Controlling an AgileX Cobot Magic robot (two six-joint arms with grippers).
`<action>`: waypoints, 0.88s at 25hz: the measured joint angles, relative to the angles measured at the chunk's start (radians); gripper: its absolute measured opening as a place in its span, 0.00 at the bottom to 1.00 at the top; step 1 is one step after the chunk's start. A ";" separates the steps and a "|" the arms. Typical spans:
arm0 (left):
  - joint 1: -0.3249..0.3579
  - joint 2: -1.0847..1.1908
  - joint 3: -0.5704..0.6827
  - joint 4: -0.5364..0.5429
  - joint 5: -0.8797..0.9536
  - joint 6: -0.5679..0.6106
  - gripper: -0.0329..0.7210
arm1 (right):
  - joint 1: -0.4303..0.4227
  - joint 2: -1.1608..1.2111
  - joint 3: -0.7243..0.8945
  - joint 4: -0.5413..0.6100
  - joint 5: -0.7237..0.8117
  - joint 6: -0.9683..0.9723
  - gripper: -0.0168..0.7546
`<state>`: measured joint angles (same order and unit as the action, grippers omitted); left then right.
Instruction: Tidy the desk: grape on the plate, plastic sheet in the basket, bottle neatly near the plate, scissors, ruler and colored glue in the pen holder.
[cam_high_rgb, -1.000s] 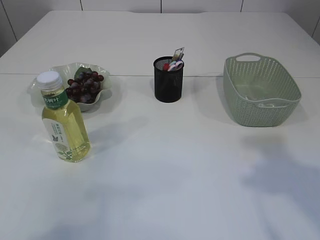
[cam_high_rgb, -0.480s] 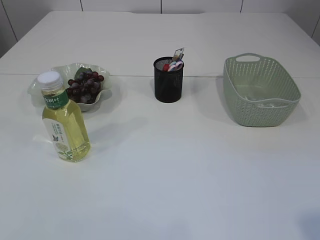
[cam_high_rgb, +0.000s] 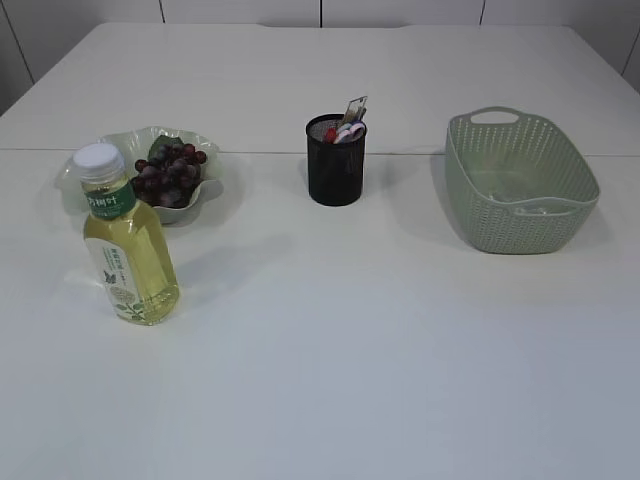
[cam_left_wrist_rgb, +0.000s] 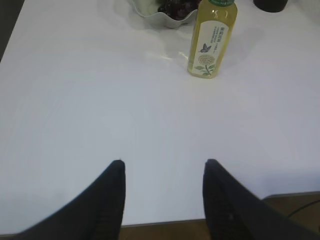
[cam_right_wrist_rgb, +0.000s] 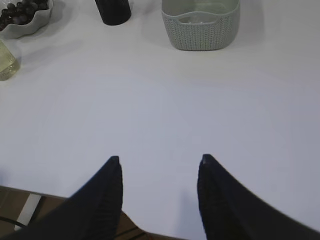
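Note:
A bunch of dark grapes (cam_high_rgb: 172, 173) lies on the wavy pale plate (cam_high_rgb: 118, 141) at the left. In front of the plate stands the bottle (cam_high_rgb: 126, 241), upright, with yellow drink and a white cap. The black mesh pen holder (cam_high_rgb: 335, 167) at the centre back holds scissors with red and pink handles (cam_high_rgb: 345, 131) and other items I cannot tell apart. The green basket (cam_high_rgb: 520, 182) stands at the right; the plastic sheet inside is not clearly visible. My left gripper (cam_left_wrist_rgb: 164, 162) and right gripper (cam_right_wrist_rgb: 158, 158) hover open and empty over the table's near edge, out of the exterior view.
The white table (cam_high_rgb: 380, 340) stretches between the objects and the near edge. In the left wrist view the bottle (cam_left_wrist_rgb: 211, 38) and plate (cam_left_wrist_rgb: 165, 15) lie far ahead; the right wrist view shows the basket (cam_right_wrist_rgb: 202, 22) and pen holder (cam_right_wrist_rgb: 113, 11) far ahead.
Faint shadows on the near table a second ago are gone. The objects have not moved.

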<state>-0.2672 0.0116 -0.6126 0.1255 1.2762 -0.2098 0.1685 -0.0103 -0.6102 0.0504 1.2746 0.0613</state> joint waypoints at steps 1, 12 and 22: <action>0.000 0.000 0.000 0.000 0.000 0.000 0.54 | 0.000 -0.007 0.016 -0.001 0.002 0.000 0.53; 0.000 0.000 0.075 -0.029 -0.151 0.000 0.54 | 0.000 -0.009 0.082 -0.067 -0.067 -0.011 0.53; 0.000 0.000 0.083 -0.034 -0.162 0.000 0.54 | 0.000 -0.009 0.109 -0.070 -0.114 -0.048 0.53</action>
<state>-0.2672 0.0116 -0.5300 0.0920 1.1146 -0.2098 0.1685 -0.0194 -0.5009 -0.0193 1.1608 0.0132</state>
